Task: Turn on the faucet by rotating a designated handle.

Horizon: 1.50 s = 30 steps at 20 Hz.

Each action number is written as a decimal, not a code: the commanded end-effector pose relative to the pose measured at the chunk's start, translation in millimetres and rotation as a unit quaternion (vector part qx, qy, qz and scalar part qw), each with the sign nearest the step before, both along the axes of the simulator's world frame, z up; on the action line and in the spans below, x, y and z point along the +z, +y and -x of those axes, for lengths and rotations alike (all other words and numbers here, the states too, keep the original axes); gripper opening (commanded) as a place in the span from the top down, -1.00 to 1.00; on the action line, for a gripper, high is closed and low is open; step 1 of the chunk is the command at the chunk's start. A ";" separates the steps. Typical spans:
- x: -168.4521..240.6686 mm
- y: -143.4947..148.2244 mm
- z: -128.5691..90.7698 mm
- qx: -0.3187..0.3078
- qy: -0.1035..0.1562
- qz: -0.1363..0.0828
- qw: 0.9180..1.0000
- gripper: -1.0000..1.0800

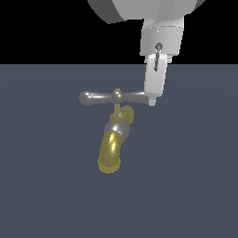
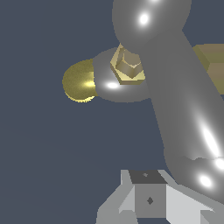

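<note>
The faucet stands on the dark floor, with its curved gold spout [image 1: 110, 153], silver-grey collar [image 1: 116, 128] and short gold stem. The handle [image 1: 100, 97] is a glossy grey crossbar lying level on top, with a central knob. My gripper [image 1: 152, 101] hangs down from above at the crossbar's end on the exterior view's right, its fingertips level with that bulbous end and against it. In the wrist view the handle [image 2: 175, 96] runs large and close, its bulb beside my gripper [image 2: 148, 179]. The fingers look pressed together with nothing between them. The spout [image 2: 78, 81] shows beyond the collar.
The flat dark grey-blue floor [image 1: 46, 195] lies all around the faucet. A gold block [image 2: 212, 65] of the faucet body shows behind the handle in the wrist view.
</note>
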State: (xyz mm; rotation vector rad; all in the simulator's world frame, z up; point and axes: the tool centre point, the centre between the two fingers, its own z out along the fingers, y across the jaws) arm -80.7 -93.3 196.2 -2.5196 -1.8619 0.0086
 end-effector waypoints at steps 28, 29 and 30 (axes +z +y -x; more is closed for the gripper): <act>1.1 11.6 -84.4 0.000 -0.004 0.001 1.000 1.00; 1.0 12.5 -87.7 0.000 -0.004 0.001 1.000 1.00; 1.2 13.7 -90.8 0.000 -0.004 0.001 1.000 1.00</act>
